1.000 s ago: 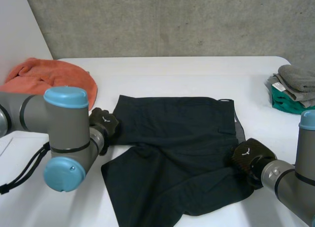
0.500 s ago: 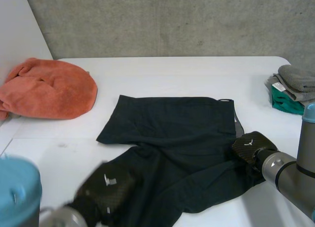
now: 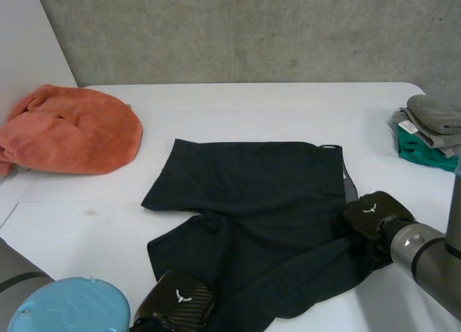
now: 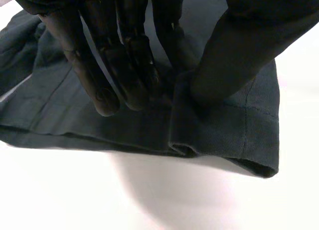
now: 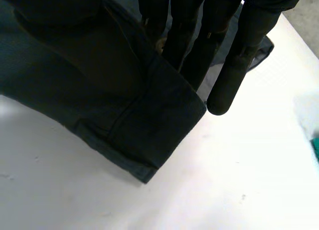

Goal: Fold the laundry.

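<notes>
Cloth: black fabric shorts [image 3: 259,202] lie spread on the white worktop [image 3: 238,109] | Left hand [image 3: 176,299]: my fingers [image 4: 107,85] and thumb pinch a ridge of cloth at the near hemmed edge | Right hand [image 3: 374,211]: my fingers [image 5: 229,85] and thumb clamp a stitched corner at the right side of the shorts.

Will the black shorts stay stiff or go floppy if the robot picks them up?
Probably floppy: the shorts bunch into a soft fold where the left robot hand pinches them. They look thin, so likely light.
</notes>
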Tool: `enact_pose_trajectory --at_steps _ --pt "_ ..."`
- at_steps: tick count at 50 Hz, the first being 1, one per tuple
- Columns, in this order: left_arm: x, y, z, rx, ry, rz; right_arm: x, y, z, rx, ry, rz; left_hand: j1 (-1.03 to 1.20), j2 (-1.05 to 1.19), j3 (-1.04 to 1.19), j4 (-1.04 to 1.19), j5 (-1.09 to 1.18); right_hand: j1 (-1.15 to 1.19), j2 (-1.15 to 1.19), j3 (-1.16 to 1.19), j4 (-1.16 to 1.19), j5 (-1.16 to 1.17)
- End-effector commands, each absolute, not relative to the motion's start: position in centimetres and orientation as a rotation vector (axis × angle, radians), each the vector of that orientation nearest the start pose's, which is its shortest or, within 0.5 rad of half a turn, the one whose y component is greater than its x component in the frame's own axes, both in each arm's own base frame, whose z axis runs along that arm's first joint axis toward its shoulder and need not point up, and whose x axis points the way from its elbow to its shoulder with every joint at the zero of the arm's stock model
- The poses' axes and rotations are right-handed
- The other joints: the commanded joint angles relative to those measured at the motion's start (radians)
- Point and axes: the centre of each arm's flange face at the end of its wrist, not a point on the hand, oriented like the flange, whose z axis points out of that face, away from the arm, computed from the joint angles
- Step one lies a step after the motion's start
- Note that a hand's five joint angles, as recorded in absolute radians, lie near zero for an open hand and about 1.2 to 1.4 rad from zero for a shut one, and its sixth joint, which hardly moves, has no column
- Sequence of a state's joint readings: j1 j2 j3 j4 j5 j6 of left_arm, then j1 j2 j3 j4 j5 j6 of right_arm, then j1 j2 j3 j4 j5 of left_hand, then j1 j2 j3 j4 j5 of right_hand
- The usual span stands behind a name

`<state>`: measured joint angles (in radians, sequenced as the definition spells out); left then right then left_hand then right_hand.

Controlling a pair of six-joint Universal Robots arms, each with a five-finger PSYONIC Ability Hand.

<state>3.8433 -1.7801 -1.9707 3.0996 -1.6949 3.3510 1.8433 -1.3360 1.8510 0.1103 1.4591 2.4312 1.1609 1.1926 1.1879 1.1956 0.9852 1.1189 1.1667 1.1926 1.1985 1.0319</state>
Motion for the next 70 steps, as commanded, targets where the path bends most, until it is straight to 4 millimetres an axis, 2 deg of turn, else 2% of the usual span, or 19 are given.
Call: enact_pose_trajectory --at_steps 1,4,8,13,15,21,27,39,43,44,46,47,49,50,52,55,60,64,70 --pt "-25.0 -3.4 15.8 1.656 2.573 -1.233 19.4 -16.8 17.7 -1.874 2.426 -1.221 0.235 0.204 0.208 0.201 0.237 0.277 0.23 0.204 0.198 0.19" --pt "-24.3 -2.9 16.1 1.677 2.599 -1.093 17.8 -15.9 17.6 -2.055 2.41 -1.071 0.235 0.204 0.208 0.201 0.237 0.277 0.23 0.204 0.198 0.19" --pt "-25.2 -4.7 17.0 1.614 2.604 -1.202 17.3 -18.0 18.0 -1.984 2.472 -1.202 0.235 0.204 0.208 0.201 0.237 0.277 0.23 0.204 0.198 0.19" --pt "-27.8 -11.4 19.1 1.383 2.512 -1.62 18.9 -20.1 18.5 -1.761 2.471 -1.359 0.235 0.204 0.208 0.201 0.237 0.277 0.23 0.204 0.198 0.19" --pt "-28.4 -12.6 19.3 1.36 2.473 -1.682 20.0 -21.3 18.3 -1.66 2.451 -1.386 0.235 0.204 0.208 0.201 0.237 0.277 0.23 0.204 0.198 0.19" --pt "-31.7 -20.2 20.2 1.256 2.189 -1.989 22.2 -25.4 19.7 -1.428 2.377 -1.64 0.235 0.204 0.208 0.201 0.237 0.277 0.23 0.204 0.198 0.19" --pt "-33.7 -27.4 19.7 1.127 2.02 -2.132 23.5 -30.7 19.4 -1.266 2.347 -1.838 0.235 0.204 0.208 0.201 0.237 0.277 0.23 0.204 0.198 0.19" --pt "-37.1 -36.4 15.6 1.047 1.832 -2.27 27.1 -39.3 15.9 -1.145 2.35 -2.151 0.235 0.204 0.208 0.201 0.237 0.277 0.23 0.204 0.198 0.19" --pt "-37.9 -37.7 15.0 1.018 1.778 -2.323 28.1 -41.7 14.2 -1.1 2.291 -2.235 0.235 0.204 0.208 0.201 0.237 0.277 0.23 0.204 0.198 0.19" --pt "-37.9 -37.9 15.1 1.007 1.768 -2.335 28.4 -42.4 14.0 -1.074 2.264 -2.27 0.235 0.204 0.208 0.201 0.237 0.104 0.056 0.03 0.024 0.017" --pt "-38.2 -38.2 15.3 0.995 1.747 -2.377 28.6 -43.1 13.9 -1.066 2.238 -2.305 0.235 0.204 0.208 0.201 0.237 -0.695 -0.743 -0.768 -0.774 -0.782" --pt "-38.4 -38.0 15.4 1.005 1.736 -2.398 28.7 -43.3 13.9 -1.061 2.236 -2.321 0.053 0.021 0.026 0.018 0.054 -0.944 -0.992 -1.018 -1.024 -1.032" --pt "-39.0 -37.5 15.3 1.048 1.73 -2.427 29.3 -43.2 14.3 -1.057 2.214 -2.332 -0.986 -1.018 -1.013 -1.021 -0.985 -0.944 -0.992 -1.018 -1.024 -1.032" --pt "-39.4 -36.8 14.9 1.094 1.737 -2.442 29.7 -42.9 14.7 -1.056 2.203 -2.332 -0.705 -0.736 -0.732 -0.739 -0.703 -0.944 -0.992 -1.018 -1.024 -1.032" --pt "-39.9 -35.9 15.5 1.125 1.732 -2.466 29.6 -42.1 15.2 -1.039 2.226 -2.292 -0.978 -1.009 -1.005 -1.012 -0.976 -0.944 -0.992 -1.018 -1.024 -1.032" --pt "-39.8 -34.2 17.7 1.136 1.731 -2.497 29.0 -40.4 16.5 -1.019 2.27 -2.211 -0.986 -1.018 -1.013 -1.021 -0.985 -0.944 -0.992 -1.018 -1.024 -1.032" --pt "-38.7 -32.0 19.9 1.133 1.77 -2.501 26.6 -35.4 21.9 -0.987 2.328 -2.049 -0.986 -1.018 -1.013 -1.021 -0.985 -0.944 -0.992 -1.018 -1.024 -1.032" --pt "-37.4 -30.2 21.2 1.121 1.829 -2.501 23.3 -33.7 19.0 -0.999 2.478 -1.764 -0.986 -1.018 -1.013 -1.021 -0.985 -0.926 -0.973 -0.999 -1.005 -1.013" --pt "-36.0 -28.2 20.9 1.112 1.951 -2.474 21.5 -32.1 15.5 -1.001 2.527 -1.556 -0.986 -1.018 -1.013 -1.021 -0.985 -0.825 -0.873 -0.899 -0.905 -0.913"
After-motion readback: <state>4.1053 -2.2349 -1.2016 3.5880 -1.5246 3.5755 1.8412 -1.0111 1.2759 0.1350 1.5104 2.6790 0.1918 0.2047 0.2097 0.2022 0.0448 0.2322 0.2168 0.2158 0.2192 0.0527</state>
